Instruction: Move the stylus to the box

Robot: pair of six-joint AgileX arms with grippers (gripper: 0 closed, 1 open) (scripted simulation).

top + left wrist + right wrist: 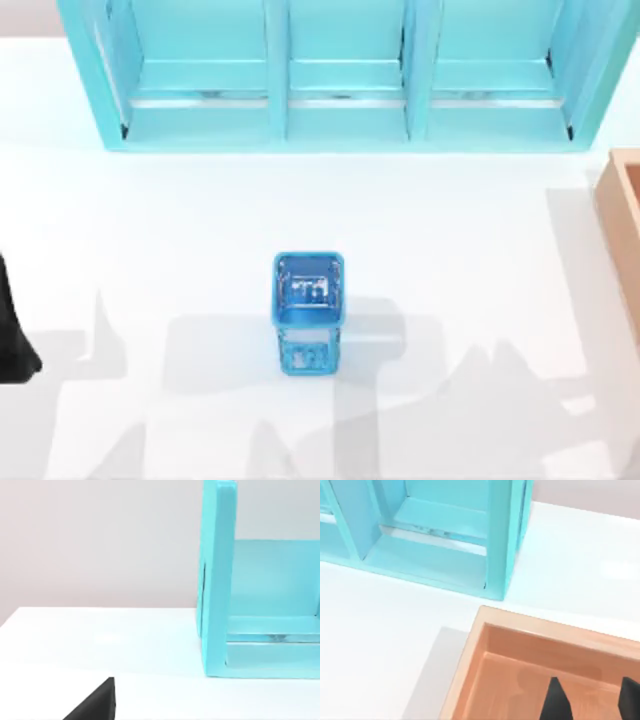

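The stylus is out of view. The box [625, 225] is tan wood with thick walls and stands at the table's right edge, cut off by the picture's border. In the right wrist view my right gripper [592, 702] hangs over the box's [530, 630] orange-brown inside. Its two black fingertips [555, 700] stand apart, open, with nothing between them. My left arm [12, 335] is parked at the table's left edge, and one of its black fingers [95, 702] pokes into the left wrist view.
A small blue see-through cup [309, 310] stands in the middle of the table. A big cyan shelf unit [340, 80] with three bays runs along the back, and its side wall [217, 580] is near the left wrist camera. White table lies between cup and box.
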